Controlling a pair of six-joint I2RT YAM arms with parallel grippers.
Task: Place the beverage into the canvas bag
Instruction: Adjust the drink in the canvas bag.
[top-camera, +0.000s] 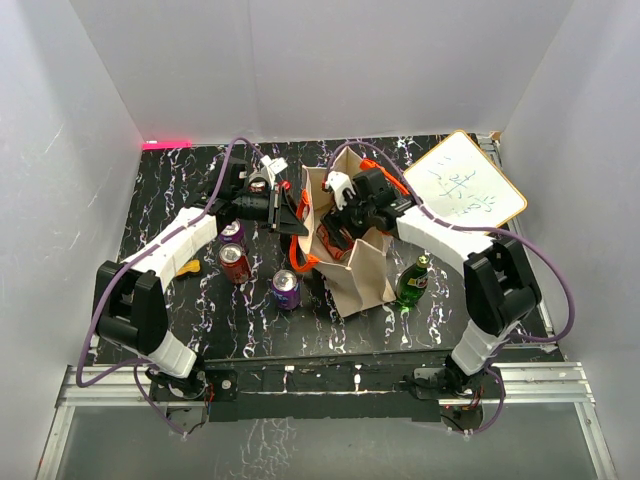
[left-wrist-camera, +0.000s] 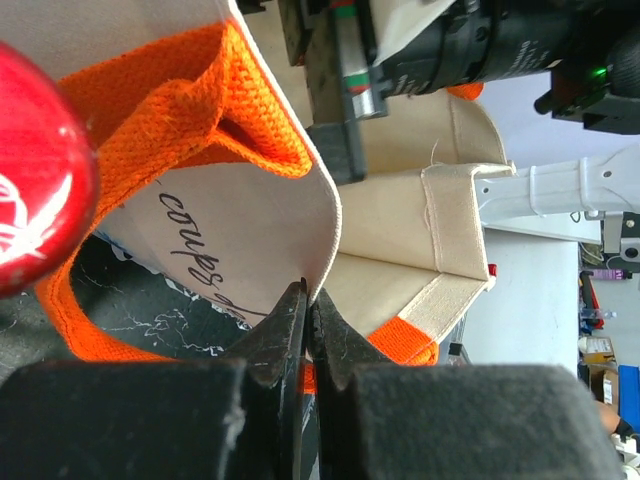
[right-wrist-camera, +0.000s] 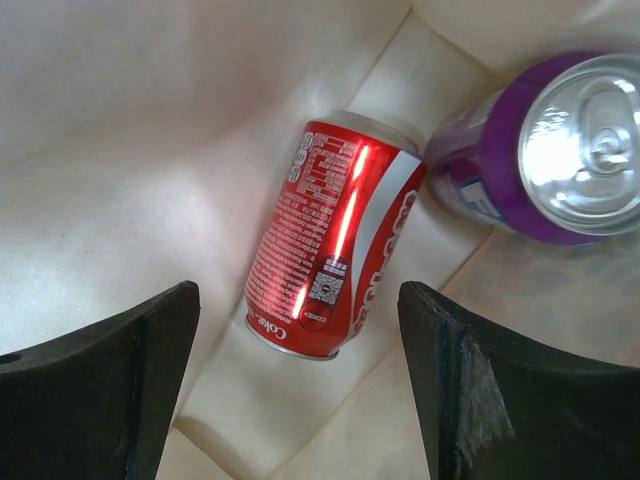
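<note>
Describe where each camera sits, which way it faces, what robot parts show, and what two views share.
Top external: above and behind the bases, looking down at the table; the left arm and right arm show.
Left wrist: beside the canvas bag, facing the right arm; the left gripper pinches its rim.
Right wrist: in the bag's mouth, looking down at a red can and purple can; the open right gripper shows.
Shared: top and left wrist show orange handles.

right fingers (right-wrist-camera: 100, 390): tips hidden inside canvas bag (top-camera: 352, 268) from above | purple can (right-wrist-camera: 540, 150): clipped by right edge | red bottle cap: blurred, cut by left edge | whiteboard (top-camera: 465, 190): scrawl too small to read
</note>
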